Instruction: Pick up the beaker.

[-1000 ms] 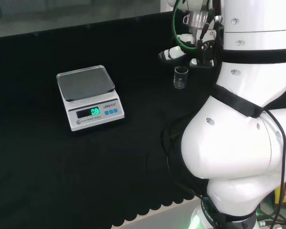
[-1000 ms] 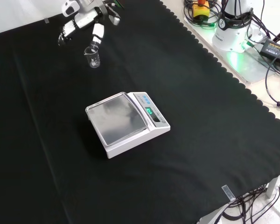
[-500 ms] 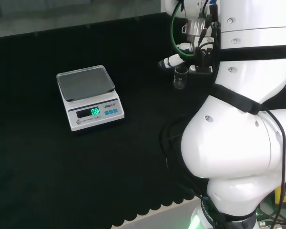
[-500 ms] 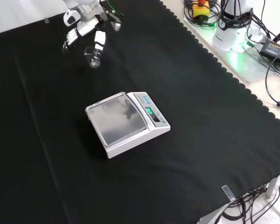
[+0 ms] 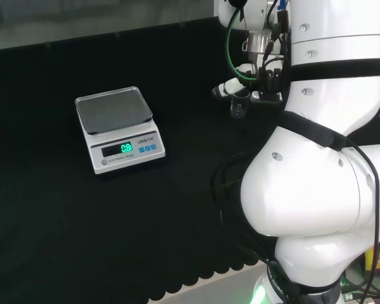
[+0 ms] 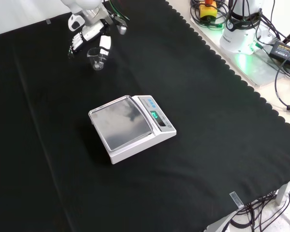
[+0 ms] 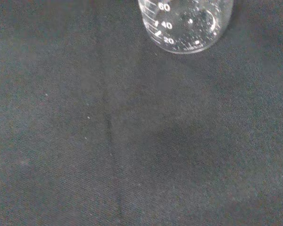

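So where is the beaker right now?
In the front view the beaker stands on the black cloth at upper left, between the robot hand's fingers, beyond the scale.

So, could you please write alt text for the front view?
The robot's hand sits at a small clear beaker standing upright on the black cloth, fingers straddling its rim. A white digital scale lies nearer the camera.

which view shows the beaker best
The front view: the whole beaker stands upright on the black cloth beside the robot hand, rim to base. The head view shows it small by the arm's links. The wrist view shows its lower part with graduation marks.
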Controlling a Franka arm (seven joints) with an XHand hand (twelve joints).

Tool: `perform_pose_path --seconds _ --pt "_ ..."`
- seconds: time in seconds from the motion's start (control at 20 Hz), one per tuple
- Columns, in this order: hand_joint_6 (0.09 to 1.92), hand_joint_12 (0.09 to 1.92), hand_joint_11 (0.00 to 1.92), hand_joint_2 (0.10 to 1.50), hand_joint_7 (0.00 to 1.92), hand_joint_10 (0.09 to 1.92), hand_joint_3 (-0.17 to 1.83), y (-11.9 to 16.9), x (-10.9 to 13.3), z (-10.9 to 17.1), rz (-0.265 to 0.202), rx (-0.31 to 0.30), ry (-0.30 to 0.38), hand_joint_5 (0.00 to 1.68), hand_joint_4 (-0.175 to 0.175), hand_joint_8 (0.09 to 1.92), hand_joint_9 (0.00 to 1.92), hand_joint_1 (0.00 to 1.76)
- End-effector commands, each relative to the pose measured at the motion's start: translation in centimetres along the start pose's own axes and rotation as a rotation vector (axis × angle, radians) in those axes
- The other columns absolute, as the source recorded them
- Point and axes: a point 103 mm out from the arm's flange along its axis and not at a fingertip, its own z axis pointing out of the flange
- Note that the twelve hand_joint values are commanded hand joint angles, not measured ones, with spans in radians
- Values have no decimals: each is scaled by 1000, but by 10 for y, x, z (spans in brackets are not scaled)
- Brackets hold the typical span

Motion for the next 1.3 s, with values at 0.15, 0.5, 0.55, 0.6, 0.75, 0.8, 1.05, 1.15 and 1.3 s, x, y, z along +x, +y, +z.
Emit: perform_pose_path --seconds 0.15,0.5,0.55,0.6,0.75,0.8,1.05,1.15,1.3 --pt "87 1517 23 794 0 549 113 -3 -9 5 40 31 -20 170 -43 567 0 402" --pt "87 1402 360 818 53 910 106 -2 -7 7 51 -3 -44 180 -59 763 179 584" --pt "87 1374 406 820 76 893 111 -2 -7 7 50 -8 -47 185 -63 779 233 611" --pt "87 1350 446 820 99 873 117 -2 -7 7 49 -12 -50 191 -67 790 279 632" --pt "87 1228 684 816 267 798 149 -3 -6 6 49 -23 -59 273 -89 826 508 722" --pt "87 1159 791 812 336 751 167 -3 -7 6 50 -34 -58 312 -97 834 613 755" --pt "175 847 1202 780 627 505 303 -3 -3 7 49 -89 -66 549 -134 840 992 881" --pt "404 743 1322 760 754 398 384 -3 0 8 42 -110 -69 653 -152 828 1120 927" --pt "656 672 1422 732 869 299 473 -4 1 8 24 -139 -63 737 -171 825 1237 974"
